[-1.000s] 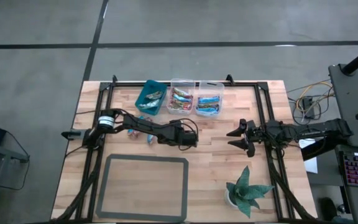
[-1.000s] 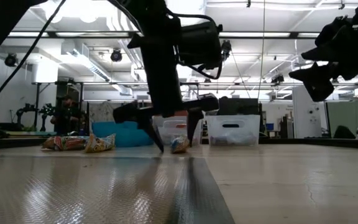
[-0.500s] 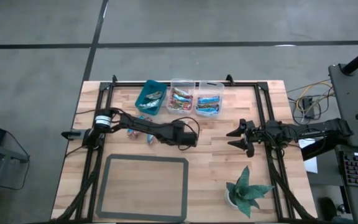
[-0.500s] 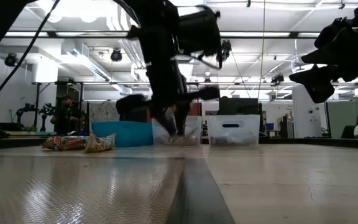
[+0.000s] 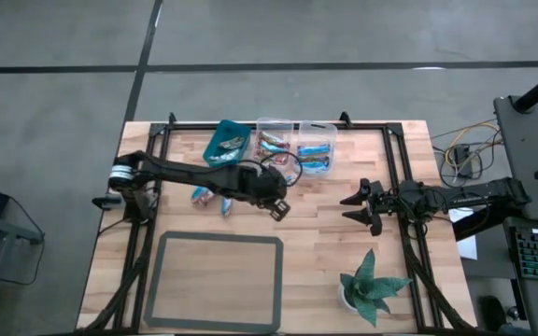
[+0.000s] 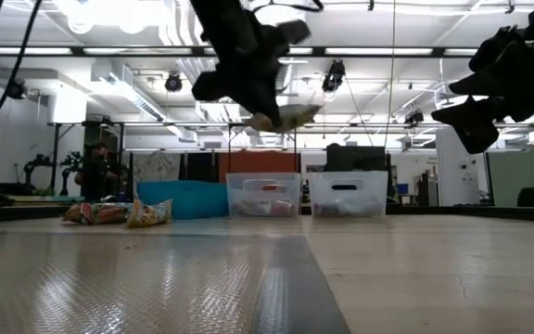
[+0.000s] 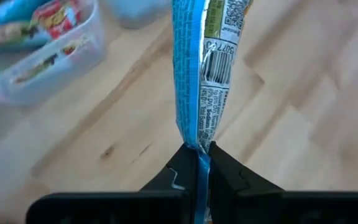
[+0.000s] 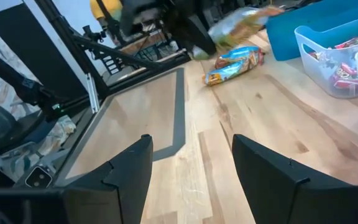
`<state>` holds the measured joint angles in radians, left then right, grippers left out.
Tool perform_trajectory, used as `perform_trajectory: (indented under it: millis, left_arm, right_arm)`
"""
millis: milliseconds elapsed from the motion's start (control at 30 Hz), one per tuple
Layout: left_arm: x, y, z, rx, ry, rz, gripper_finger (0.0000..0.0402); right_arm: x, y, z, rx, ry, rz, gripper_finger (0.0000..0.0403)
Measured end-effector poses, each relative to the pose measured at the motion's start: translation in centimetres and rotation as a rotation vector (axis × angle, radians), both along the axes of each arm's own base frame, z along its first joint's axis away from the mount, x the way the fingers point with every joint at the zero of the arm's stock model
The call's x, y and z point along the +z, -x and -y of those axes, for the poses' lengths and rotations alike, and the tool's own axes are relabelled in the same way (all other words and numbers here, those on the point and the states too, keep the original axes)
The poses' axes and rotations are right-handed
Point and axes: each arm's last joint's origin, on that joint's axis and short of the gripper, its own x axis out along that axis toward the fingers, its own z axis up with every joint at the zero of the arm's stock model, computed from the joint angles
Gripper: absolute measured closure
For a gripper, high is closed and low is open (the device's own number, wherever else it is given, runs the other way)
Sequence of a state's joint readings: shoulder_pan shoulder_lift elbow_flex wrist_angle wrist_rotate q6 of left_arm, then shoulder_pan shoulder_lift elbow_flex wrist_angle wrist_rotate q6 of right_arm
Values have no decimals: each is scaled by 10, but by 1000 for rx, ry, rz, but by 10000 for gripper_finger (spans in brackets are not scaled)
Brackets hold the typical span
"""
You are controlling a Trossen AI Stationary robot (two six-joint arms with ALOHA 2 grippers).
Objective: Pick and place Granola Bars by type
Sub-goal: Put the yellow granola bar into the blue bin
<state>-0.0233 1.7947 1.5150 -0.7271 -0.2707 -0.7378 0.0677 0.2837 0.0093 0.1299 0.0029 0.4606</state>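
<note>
The left hand (image 7: 197, 163) pinches a blue bar (image 7: 202, 74) by its end, a grip only its wrist view shows clearly. In the low view the bar (image 6: 281, 116) hangs high above the counter (image 6: 415, 260); a second ago it lay there. The right hand (image 5: 355, 207) waits, fingers apart.

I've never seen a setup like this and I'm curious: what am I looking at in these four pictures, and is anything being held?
Two robot arms work at a wooden table. One camera looks straight down, one sits level with the tabletop, and one rides on each wrist. The left gripper has its jaws shut on the end of a blue-edged granola bar, lifted off the table. The right gripper waits at the right side, jaws open and empty. At the far edge stand a teal bin and two clear bins, all holding bars. Two more bars lie loose, with a dark mat and a small plant nearer.
</note>
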Motion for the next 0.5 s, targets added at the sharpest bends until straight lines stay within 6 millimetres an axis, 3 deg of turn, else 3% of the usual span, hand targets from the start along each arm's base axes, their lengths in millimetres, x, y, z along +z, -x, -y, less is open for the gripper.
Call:
perform_trajectory:
  millis: [233,500]
  left_arm:
    - [34,31,-16,-356,-87,-79,401]
    - [48,70,-48,-665,-240,-317,401]
  right_arm:
    - [0,0,0,1,0,0,193]
    - [0,0,0,0,0,0,193]
